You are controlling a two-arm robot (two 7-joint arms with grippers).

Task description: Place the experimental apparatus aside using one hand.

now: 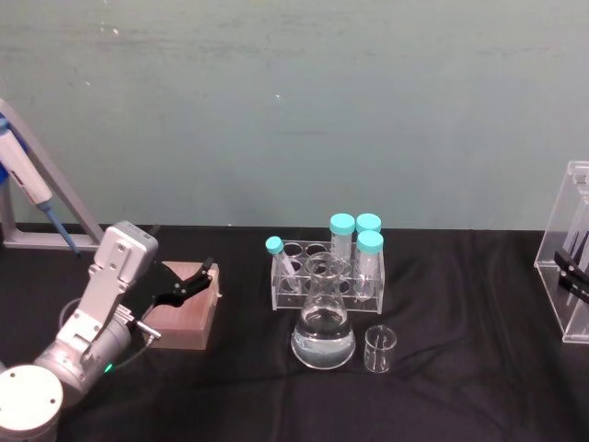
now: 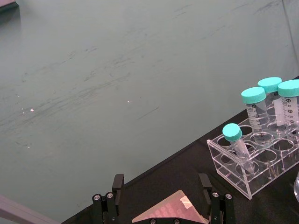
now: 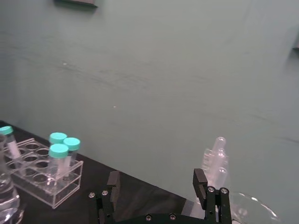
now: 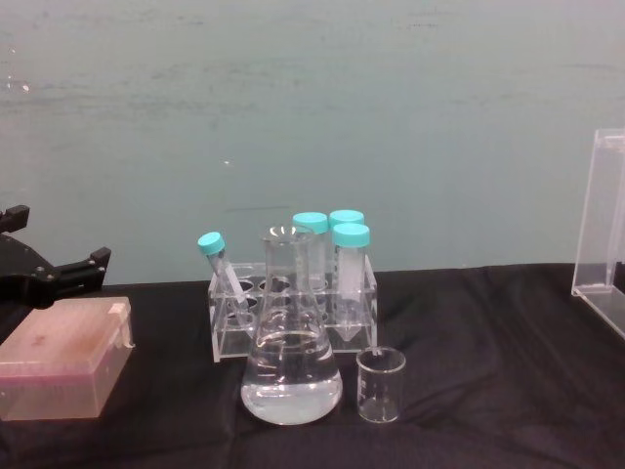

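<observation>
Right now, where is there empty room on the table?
The widest bare stretch of table lies between the small beaker and the acrylic stand. A narrower strip runs between the pink box and the conical flask. It is crowded around the flask, beaker and tube rack; the left end effector hangs over the box.

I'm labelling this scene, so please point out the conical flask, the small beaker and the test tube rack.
conical flask (image 4: 291, 383): chest view, on its liquid-filled lower body.
small beaker (image 4: 381, 389): chest view, on its front glass wall.
test tube rack (image 4: 232, 340): chest view, on its left front acrylic wall.
</observation>
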